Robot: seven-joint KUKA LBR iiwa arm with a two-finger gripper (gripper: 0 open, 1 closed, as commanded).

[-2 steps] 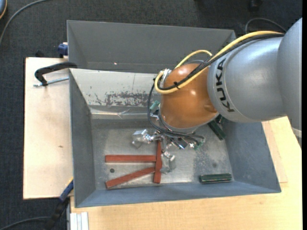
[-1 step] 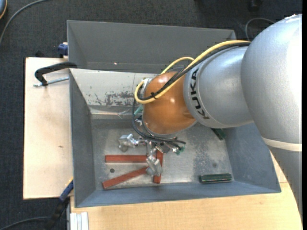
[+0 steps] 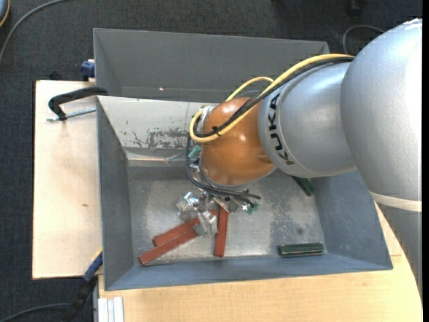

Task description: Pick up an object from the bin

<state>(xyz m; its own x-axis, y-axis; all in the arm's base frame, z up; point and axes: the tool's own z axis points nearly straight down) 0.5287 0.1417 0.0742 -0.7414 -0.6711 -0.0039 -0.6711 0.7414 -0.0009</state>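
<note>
- Closest to us, at top R of the view: the arm's big silver link (image 3: pixel 375 113), lettered KUKA. It reaches in from the R and covers the R back part of the bin.
- At the wrist we see a rounded orange cover (image 3: pixel 231 143), w/ a yellow cable (image 3: pixel 295 72) looping from the link over its top.
- Just below the cover is the end effector (image 3: pixel 200 212), grey metal, low over the bin floor, approx. mid-floor and a little L.
- We cannot tell whether the end effector is apart, together or clamped on anything; its metal parts overlap too much to read.
- Task things: 3 red-brown sticks lie flat on the floor right under it.
- The 2 long red-brown sticks slant side by side from the front L of the floor up to the end effector; their upper ends sit at or under the metal.
- The shorter red-brown stick (image 3: pixel 220 237) stands nearly upright in the view, just R of the long ones; its upper end also meets the end effector.
- The slanting pair and the upright stick make a rough V, near each other at the top and spread apart toward the front wall.
- A dark green bar (image 3: pixel 301 249) lies flat by the front wall, R of the sticks and well apart from them.
- Another dark slim item (image 3: pixel 305 186) peeks out at the link's lower edge; we can't tell what kind.
- The bin (image 3: pixel 114 200) is grey metal w/ sloping walls, and its back wall is scuffed.
</note>
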